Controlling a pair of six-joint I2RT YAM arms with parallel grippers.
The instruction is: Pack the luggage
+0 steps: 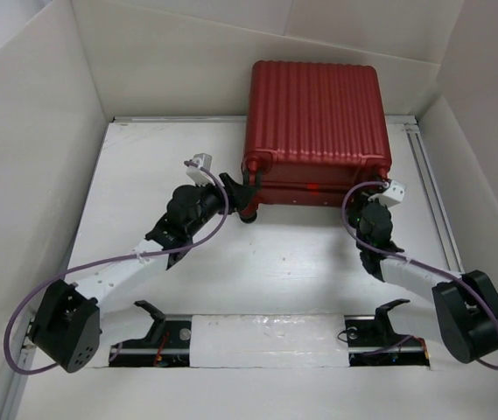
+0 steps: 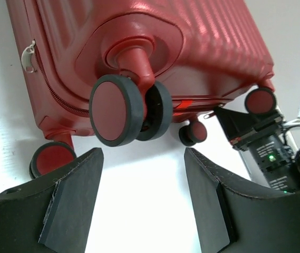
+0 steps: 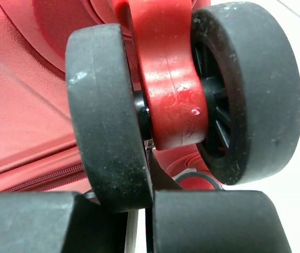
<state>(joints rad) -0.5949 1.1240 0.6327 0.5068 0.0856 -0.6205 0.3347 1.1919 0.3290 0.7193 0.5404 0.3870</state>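
Observation:
The red ribbed luggage (image 1: 314,114) lies closed at the back of the table, its dark wheels toward me. My left gripper (image 1: 240,197) is open and empty at its near left corner. In the left wrist view the jaws (image 2: 143,158) stand wide apart just short of a double wheel (image 2: 126,108) under the shell (image 2: 155,42). My right gripper (image 1: 375,194) is at the near right corner. In the right wrist view its fingers (image 3: 144,211) are nearly together, right up against a double wheel (image 3: 107,105). The lining is hidden.
White walls surround the table on three sides. A metal rail (image 1: 428,184) runs along the right edge. A white padded strip (image 1: 270,337) and two black brackets (image 1: 152,315) (image 1: 389,311) sit at the near edge. My right arm shows in the left wrist view (image 2: 268,153).

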